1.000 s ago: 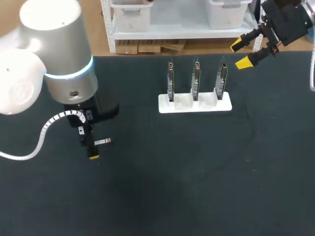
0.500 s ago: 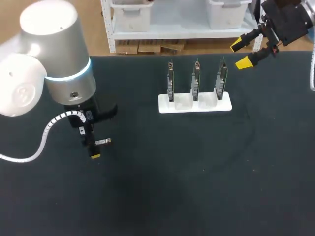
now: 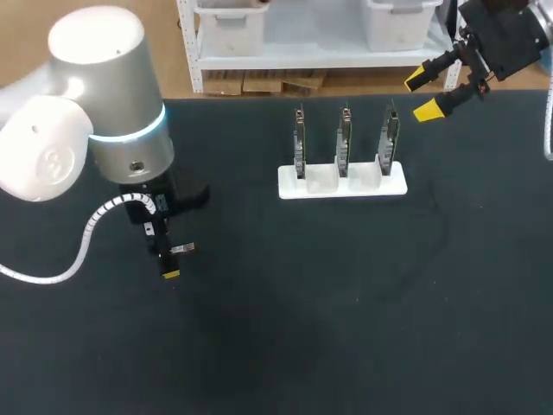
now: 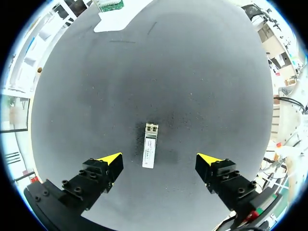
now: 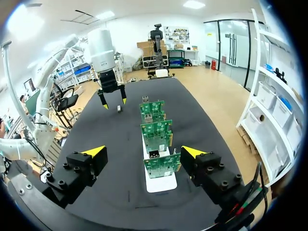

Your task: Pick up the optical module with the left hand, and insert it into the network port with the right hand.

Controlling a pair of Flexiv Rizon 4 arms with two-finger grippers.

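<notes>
The optical module [image 4: 150,145], a small silver bar, lies flat on the dark mat. It sits between the spread yellow tips of my left gripper [image 4: 161,161], touched by neither finger. From the head view the module [image 3: 181,249] shows just beside the left gripper [image 3: 167,256], which hangs over it at the table's left. The network ports are on three green circuit boards [image 3: 344,138] standing upright in a white stand [image 3: 393,185]. My right gripper [image 3: 428,92] is open and empty at the far right edge, up beyond the boards [image 5: 158,144].
The dark mat [image 3: 346,303] covers the whole table. The white stand is at the back middle. In the right wrist view my left arm [image 5: 107,57] stands past the row of boards, with the module [image 5: 119,109] beneath it.
My left arm has shifted a little to the right over the module. The module and the right arm have not moved.
</notes>
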